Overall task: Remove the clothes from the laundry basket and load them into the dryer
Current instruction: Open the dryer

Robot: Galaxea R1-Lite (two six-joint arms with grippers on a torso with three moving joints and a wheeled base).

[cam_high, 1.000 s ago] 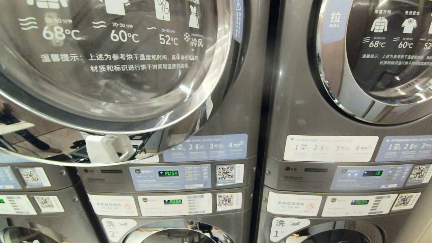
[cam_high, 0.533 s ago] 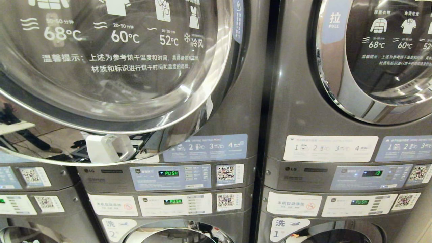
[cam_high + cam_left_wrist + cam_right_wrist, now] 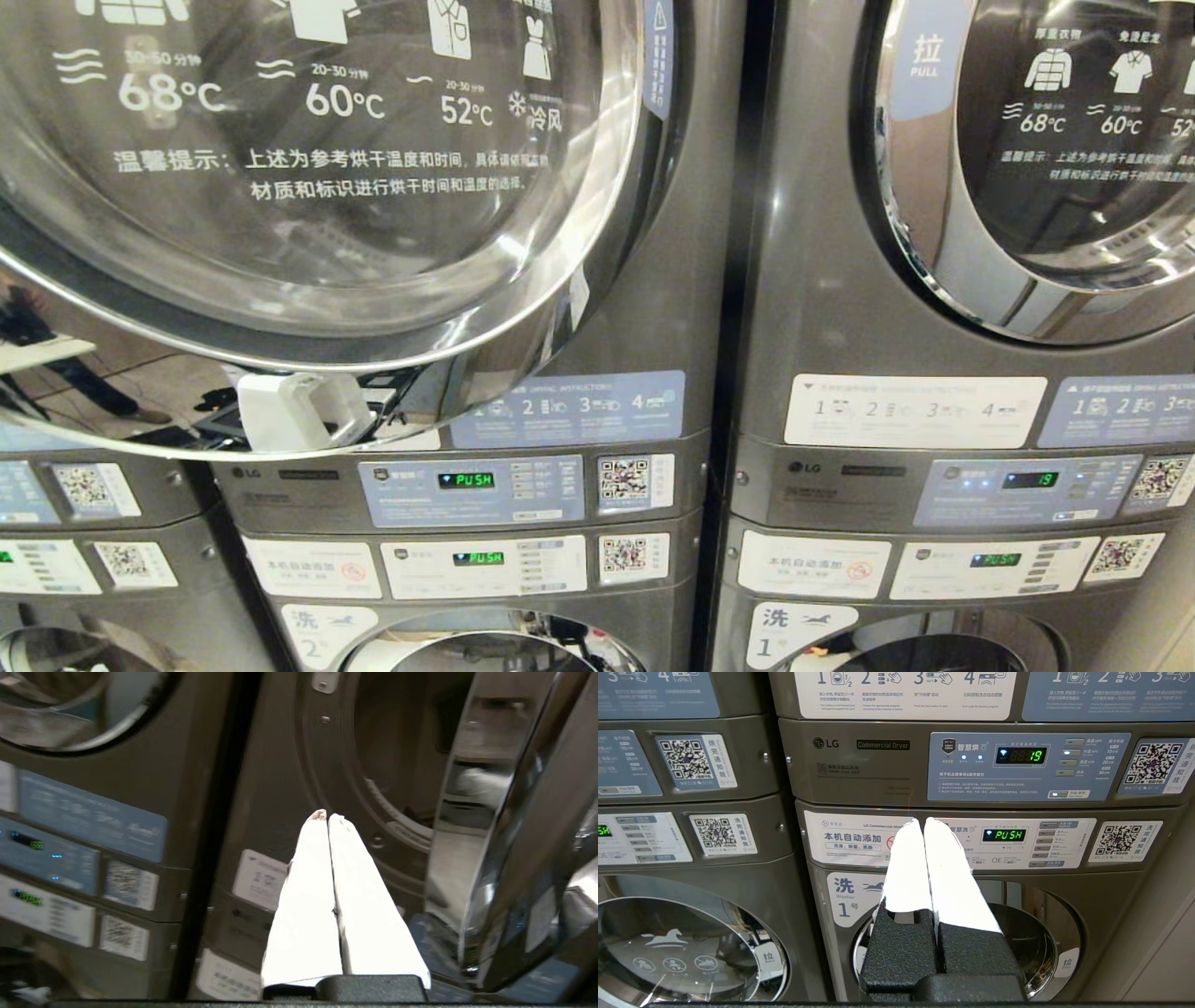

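Nothing has shifted in the head view since the earlier frames: the dryer door (image 3: 308,215) hangs swung open, filling the 10 o'clock part of the picture, its glass facing the camera. Neither arm shows there. By the left wrist view, the left gripper (image 3: 328,815) has its white fingers pressed together, empty, pointing at the dryer (image 3: 373,756) mouth, whose blurred drum seems bare. With jaws likewise together and empty, the right gripper (image 3: 924,822) faces the control panels (image 3: 1027,765) of the neighbouring stack. No stack shows fully; no clothes or basket appear.
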